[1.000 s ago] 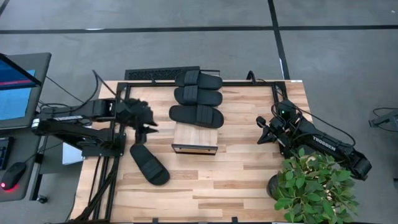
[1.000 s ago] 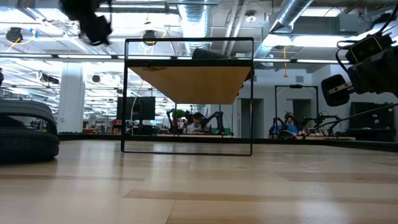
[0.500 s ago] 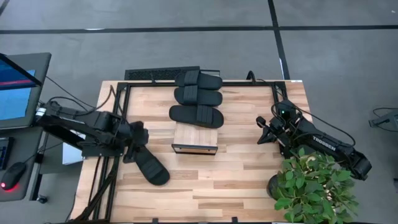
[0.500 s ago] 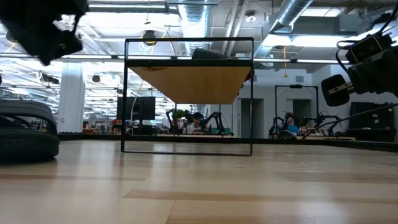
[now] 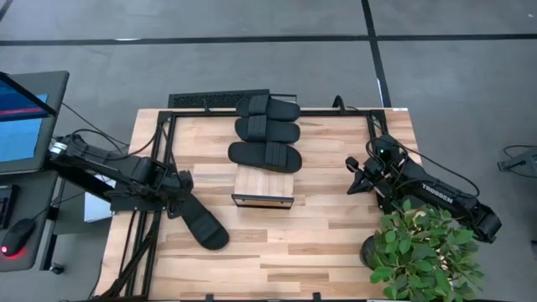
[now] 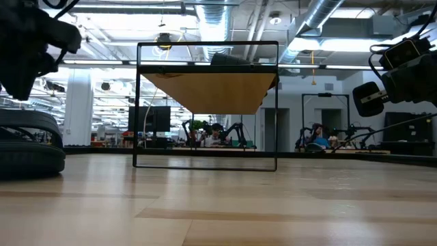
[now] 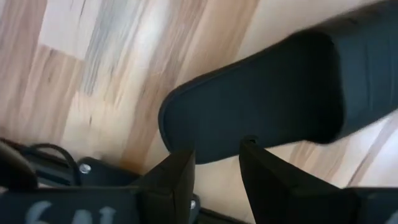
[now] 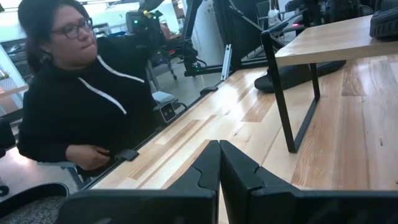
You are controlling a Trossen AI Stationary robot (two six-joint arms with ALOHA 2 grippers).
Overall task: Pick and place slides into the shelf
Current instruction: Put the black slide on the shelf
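While parted, left fingers (image 7: 177,180) straddle slide (image 7: 261,115).

We read one marking for certain: the white brand word "TROSSEN" printed along the dark right arm (image 5: 440,195), seen from above. In the left wrist view, pale characters show on that arm's own dark body (image 7: 50,213), too blurred for us to read. We find no other legible text.

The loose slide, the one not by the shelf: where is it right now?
In the high view the loose slide lies angled on the table's left side, left of the shelf, with the open left gripper at its end.
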